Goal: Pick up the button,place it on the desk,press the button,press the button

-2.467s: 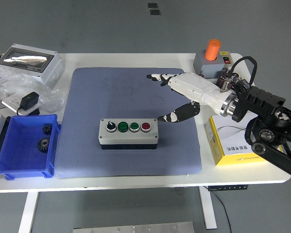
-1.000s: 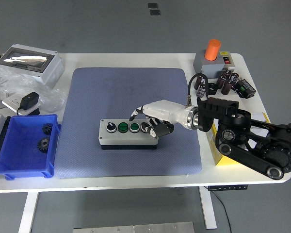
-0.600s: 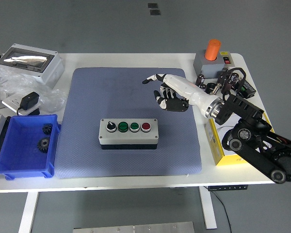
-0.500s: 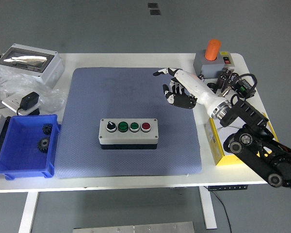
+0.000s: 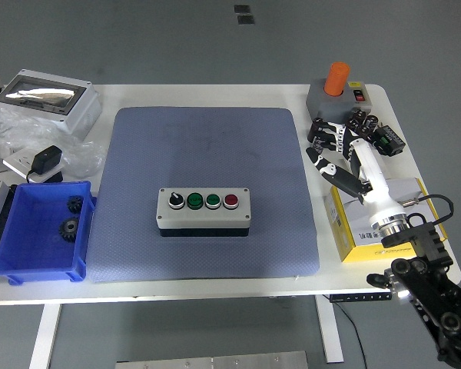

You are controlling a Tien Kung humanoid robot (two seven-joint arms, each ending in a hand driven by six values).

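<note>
The white right hand [image 5: 344, 157] on its black arm [image 5: 426, 288] points away from the robot, fingers [image 5: 323, 132] loosely spread, holding nothing.

White table [image 5: 215, 96] carries a blue-grey mat [image 5: 207, 138], blue bin [image 5: 31, 265], yellow box [image 5: 353, 238], grey enclosure [image 5: 42, 100]

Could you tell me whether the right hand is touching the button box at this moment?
Apart. The head view shows the right hand raised beside the mat's right edge, with bare mat between it and the button box.
</note>
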